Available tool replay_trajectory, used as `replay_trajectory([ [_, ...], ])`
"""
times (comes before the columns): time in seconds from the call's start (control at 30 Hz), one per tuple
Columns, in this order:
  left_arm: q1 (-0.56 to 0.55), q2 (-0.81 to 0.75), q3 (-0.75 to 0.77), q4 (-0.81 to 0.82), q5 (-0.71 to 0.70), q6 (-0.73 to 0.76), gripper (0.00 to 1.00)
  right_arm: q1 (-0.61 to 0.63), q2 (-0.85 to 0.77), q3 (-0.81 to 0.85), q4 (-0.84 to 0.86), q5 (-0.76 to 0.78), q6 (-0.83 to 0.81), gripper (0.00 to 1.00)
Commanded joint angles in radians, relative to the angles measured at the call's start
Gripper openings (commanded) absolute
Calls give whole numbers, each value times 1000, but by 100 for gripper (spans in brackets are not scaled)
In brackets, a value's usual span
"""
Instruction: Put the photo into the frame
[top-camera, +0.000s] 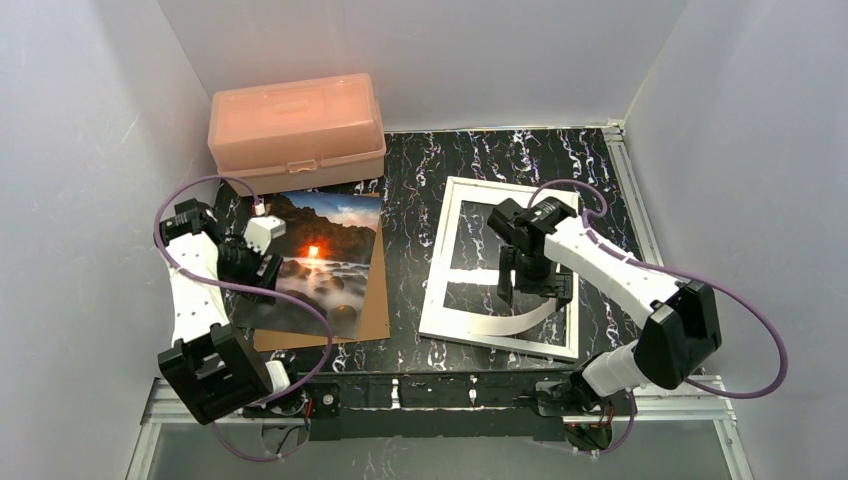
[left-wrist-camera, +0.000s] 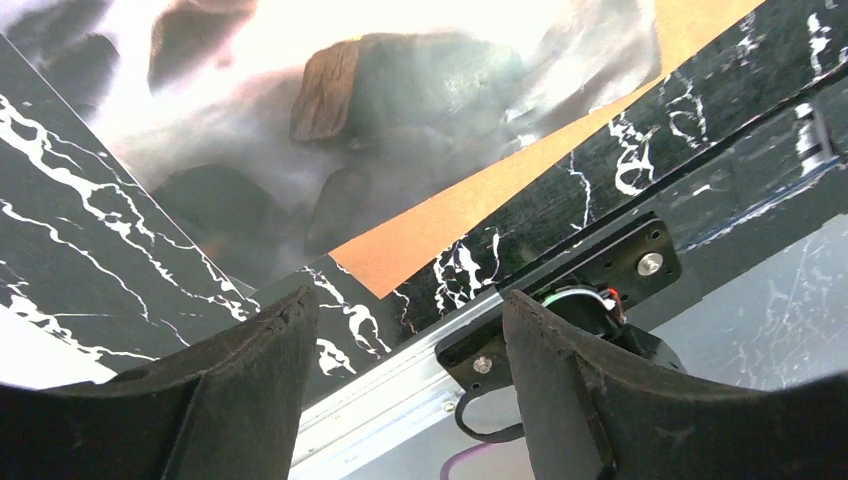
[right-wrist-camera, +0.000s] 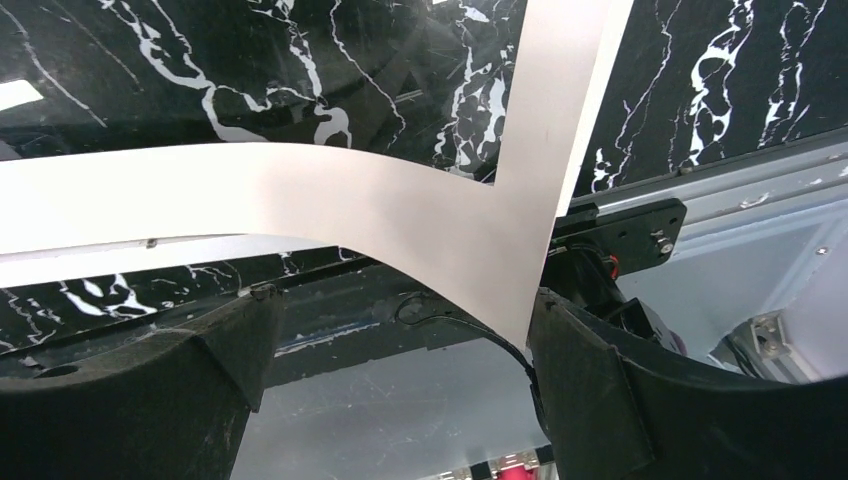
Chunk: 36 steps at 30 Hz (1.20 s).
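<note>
**Left gripper** (left-wrist-camera: 408, 305): the fingers (left-wrist-camera: 250, 385) stand apart and grasp nothing. Between them you see only the black marbled table (left-wrist-camera: 90, 230) and the metal edge rail (left-wrist-camera: 380, 400). Just beyond the fingertips lies the glossy rectangular sunset seascape photo (left-wrist-camera: 400, 110), face up on a plain brown cardboard backing board (left-wrist-camera: 470, 210). No contact with it is visible.

**Right gripper** (right-wrist-camera: 405, 300): the jaws are spread wide and the right finger holds up a corner of the thin white mat. The mat bends up out of the white rectangular picture frame (right-wrist-camera: 400, 210), well apart from the photo.

**Step in hand:** judged to be the photo pickup, not yet made.

**Next move:** get one finger under a photo edge and leave the board behind.
</note>
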Motion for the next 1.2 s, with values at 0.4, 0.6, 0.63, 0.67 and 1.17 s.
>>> replay_trajectory([
  [0.4,-451,6,188,-72,195,-420,68,-3,-44,-85,103,30,-32,99],
  [0.6,-818,137,188,197,55,-725,70,-3,-50,-105,137,5,-30,99],
  [0.63,-852,170,201,225,43,-759,71,-3,-58,-110,141,6,-29,99],
  [0.67,-882,209,223,246,33,-789,72,-3,-66,-114,147,8,-28,99],
  [1.17,-1122,634,501,396,-78,-924,74,-3,-103,-105,167,14,-33,99],
])
